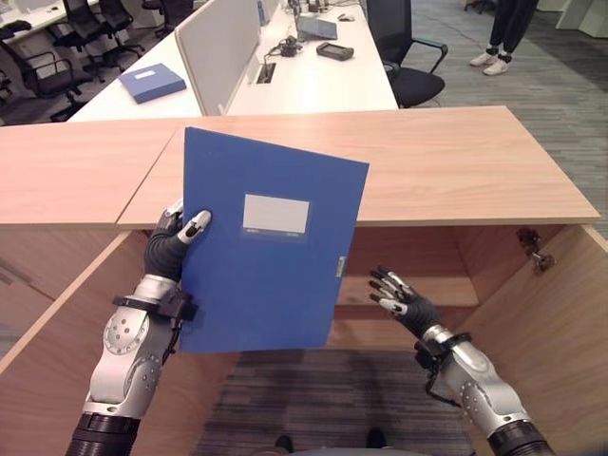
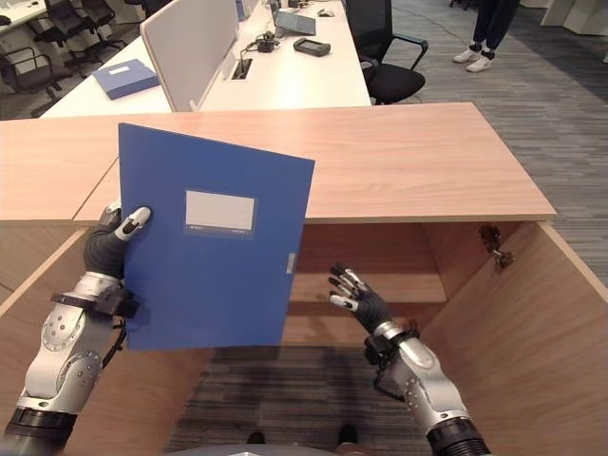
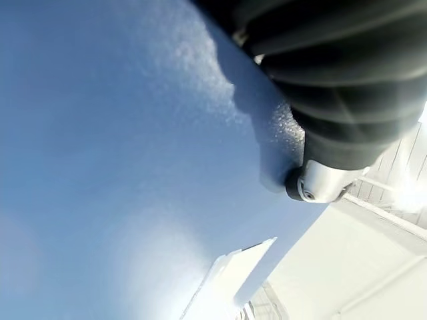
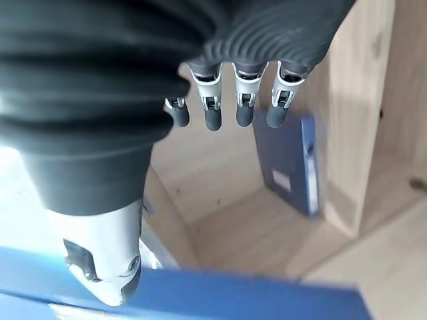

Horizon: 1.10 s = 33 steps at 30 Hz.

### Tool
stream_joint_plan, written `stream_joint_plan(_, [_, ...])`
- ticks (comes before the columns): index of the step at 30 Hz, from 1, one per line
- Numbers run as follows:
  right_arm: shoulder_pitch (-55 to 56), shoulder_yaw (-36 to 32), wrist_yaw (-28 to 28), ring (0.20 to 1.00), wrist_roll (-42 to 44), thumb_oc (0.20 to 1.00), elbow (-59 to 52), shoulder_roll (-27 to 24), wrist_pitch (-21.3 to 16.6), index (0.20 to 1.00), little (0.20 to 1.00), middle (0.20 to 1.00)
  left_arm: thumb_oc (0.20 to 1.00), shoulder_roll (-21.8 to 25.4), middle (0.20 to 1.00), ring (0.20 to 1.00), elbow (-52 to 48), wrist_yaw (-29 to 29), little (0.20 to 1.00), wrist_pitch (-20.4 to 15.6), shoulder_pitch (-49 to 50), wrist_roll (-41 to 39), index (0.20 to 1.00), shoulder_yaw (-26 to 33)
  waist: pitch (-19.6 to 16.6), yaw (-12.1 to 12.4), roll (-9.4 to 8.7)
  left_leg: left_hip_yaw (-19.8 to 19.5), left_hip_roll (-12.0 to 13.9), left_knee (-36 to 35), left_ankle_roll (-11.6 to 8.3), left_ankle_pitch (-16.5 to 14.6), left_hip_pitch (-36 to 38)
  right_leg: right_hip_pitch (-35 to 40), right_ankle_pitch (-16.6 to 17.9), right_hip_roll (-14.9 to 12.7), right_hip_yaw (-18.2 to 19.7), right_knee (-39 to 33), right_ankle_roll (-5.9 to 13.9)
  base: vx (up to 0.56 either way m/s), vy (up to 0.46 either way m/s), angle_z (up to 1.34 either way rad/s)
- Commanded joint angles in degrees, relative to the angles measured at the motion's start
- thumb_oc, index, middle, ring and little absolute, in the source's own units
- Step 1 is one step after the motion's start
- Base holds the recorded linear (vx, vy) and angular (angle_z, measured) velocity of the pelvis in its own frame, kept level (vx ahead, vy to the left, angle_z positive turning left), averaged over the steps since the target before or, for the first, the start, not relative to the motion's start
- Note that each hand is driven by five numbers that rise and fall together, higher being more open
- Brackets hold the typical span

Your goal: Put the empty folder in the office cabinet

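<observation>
Left hand [image 1: 177, 237] clamped on the left edge of the blue folder [image 1: 271, 242], thumb [image 1: 196, 224] pressed over the front cover, other fingers hidden behind it. Folder held upright and slightly tilted in the air, in front of the open office cabinet [image 1: 532, 313], white label [image 1: 275, 214] facing the head camera, small clasp [image 1: 339, 267] on its right edge. Seen in the left wrist view as a broad blue surface [image 3: 120, 153] right against the hand's ribbed cover.

Right hand [image 1: 401, 297] empty, fingers spread and relaxed, hanging just beside the folder's lower right corner without touching it, in front of the cabinet's inner shelf [image 1: 418, 290]. Through the right wrist view, another blue folder [image 4: 288, 160] standing upright inside against a wooden wall.

Above the opening, wooden cabinet top [image 1: 446, 161]. Beyond, white desk [image 1: 313, 81] with a divider panel [image 1: 217, 47], a further blue folder [image 1: 152, 82] lying flat, black office chair [image 1: 404, 57], and a person's legs [image 1: 502, 33] at the far right.
</observation>
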Motion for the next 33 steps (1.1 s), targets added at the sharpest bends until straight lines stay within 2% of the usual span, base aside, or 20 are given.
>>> stream_joint_plan(1, [-5.1,1.5,2.8,1.0,4.1,1.0,-4.0,2.4,-0.9,1.0,1.0,1.0,0.2,1.2,0.2,0.2,-2.5,-0.5,0.2,-3.4,-7.6,0.5,0.2,-0.4,-0.7,-0.3,-2.24,2.0,-0.1,0.7,-1.14,-5.2,1.2,5.2,-7.5,-3.4,1.0,1.1,4.6,0.0,0.0,0.0])
stream_joint_plan(16, [-9.8,7.8,2.6,1.0,6.6,1.0,-7.5,5.3,-0.5,1.0,1.0,1.0,0.2,1.3,0.2,0.2,-2.7,-0.8,0.2,-3.2,-13.7,2.4,0.2,-6.0,-0.7,-0.6,-2.43,2.2,-0.2,0.7,-1.13,-5.1,1.1,4.9,-7.3,-3.4,1.3,1.2,4.63,0.0,0.0,0.0])
stream_joint_plan(33, [-14.8,8.3,1.2,1.0,8.1,1.0,-11.8,5.7,-1.9,1.0,1.0,1.0,0.2,1.1,0.2,0.2,-2.9,-3.0,0.2,-2.0,-11.3,1.4,0.2,-7.8,-0.9,-0.4,-2.43,2.2,-0.1,0.7,-0.96,-5.2,1.3,5.1,-7.3,-3.2,1.4,1.3,4.46,0.0,0.0,0.0])
